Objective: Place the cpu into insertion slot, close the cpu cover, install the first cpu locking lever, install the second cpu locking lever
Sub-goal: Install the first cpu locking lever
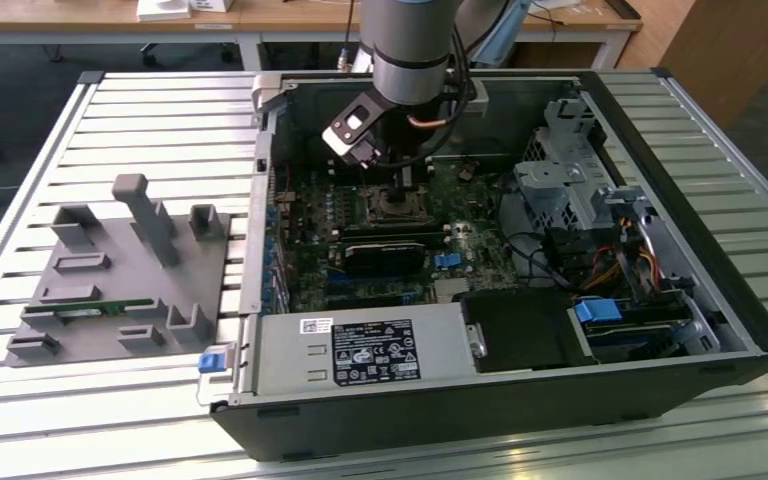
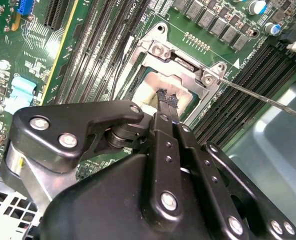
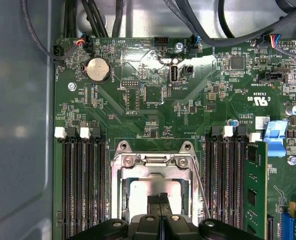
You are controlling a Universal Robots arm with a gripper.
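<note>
hovering pinched shut, the pincer [image 2: 166, 99] tops the seated cpu [image 3: 140, 196]: light, stiff, fragile, best gripped by edges.

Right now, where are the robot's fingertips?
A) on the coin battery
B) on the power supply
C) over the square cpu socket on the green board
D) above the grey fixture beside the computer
C: in both wrist views the shut gripper points down at the cpu, which is framed by the cpu cover.
</note>
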